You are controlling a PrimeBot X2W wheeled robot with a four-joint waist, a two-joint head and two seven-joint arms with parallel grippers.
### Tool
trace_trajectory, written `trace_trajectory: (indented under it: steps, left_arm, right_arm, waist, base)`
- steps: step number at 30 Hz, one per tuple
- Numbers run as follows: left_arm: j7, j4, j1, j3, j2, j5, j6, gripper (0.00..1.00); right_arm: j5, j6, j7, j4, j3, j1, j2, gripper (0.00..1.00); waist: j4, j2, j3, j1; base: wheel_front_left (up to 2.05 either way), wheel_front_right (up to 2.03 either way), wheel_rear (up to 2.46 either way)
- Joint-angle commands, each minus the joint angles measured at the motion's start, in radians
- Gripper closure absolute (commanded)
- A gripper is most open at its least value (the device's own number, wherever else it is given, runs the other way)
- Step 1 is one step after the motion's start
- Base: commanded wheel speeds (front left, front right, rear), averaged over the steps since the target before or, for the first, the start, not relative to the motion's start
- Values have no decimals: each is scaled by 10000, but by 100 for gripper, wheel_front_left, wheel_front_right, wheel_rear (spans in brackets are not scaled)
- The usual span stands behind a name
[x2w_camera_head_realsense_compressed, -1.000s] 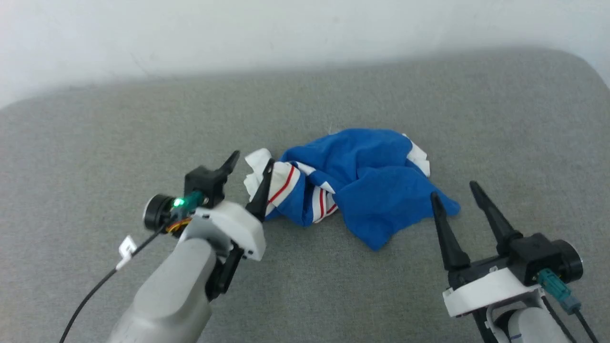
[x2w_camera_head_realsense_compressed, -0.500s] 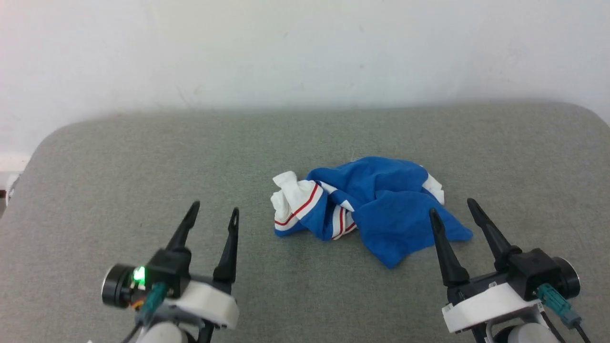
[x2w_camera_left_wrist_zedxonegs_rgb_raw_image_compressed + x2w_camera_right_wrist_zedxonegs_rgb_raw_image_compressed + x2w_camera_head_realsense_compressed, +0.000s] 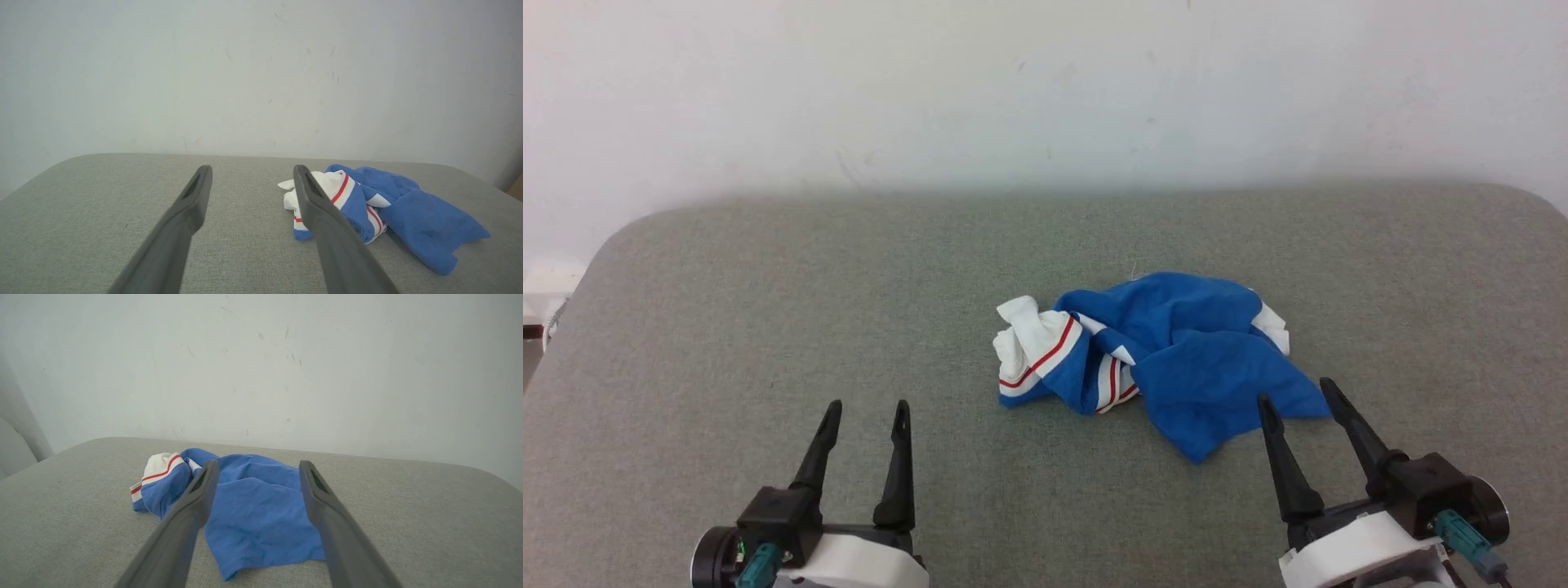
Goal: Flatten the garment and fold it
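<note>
In the head view you see the garment (image 3: 1160,359) in a crumpled blue and white heap in the middle of the gray pad (image 3: 768,327), your left gripper (image 3: 867,406) wide open and empty off to its left, your right gripper (image 3: 1294,390) wide open by its blue edge. In the left wrist view the garment lies right of the spread fingers (image 3: 329,228). In the right wrist view its blue cloth shows between the spread fingers (image 3: 182,526), which grip nothing.

Crumpled garment (image 3: 1176,359) on grey surface (image 3: 768,286)
</note>
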State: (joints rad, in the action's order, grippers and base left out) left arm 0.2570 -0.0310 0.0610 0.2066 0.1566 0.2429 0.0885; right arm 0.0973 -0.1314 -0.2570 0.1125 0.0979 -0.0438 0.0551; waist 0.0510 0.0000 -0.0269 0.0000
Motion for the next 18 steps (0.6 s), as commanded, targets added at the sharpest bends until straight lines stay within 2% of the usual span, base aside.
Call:
trace_trajectory:
  steps: [1, 9, 12, 18]
  left_arm:
    - [47, 64, 139, -224, -165, -78, -137, 0]
    - [47, -98, 127, -741, -608, -569, -802, 0]
    - [47, -129, 60, -743, -743, -748, -942, 0]
    - [47, -169, -129, -665, -929, -950, -1172, 0]
  right_arm:
    - [57, 7, -46, 35, -30, -62, -34, 0]
    - [90, 7, 23, 374, -305, -46, -43, 0]
    - [188, 7, 802, 793, -710, 139, 23, 0]
    - [390, 7, 3342, 1747, -1236, 962, 652, 0]
  waist:
    - [9, 0, 0, 0]
    - [304, 0, 170, 0]
    - [603, 0, 286, 0]
    - [1415, 0, 696, 0]
  base:
    - [0, 0, 0]
    - [0, 0, 0]
    - [0, 0, 0]
    - [0, 0, 0]
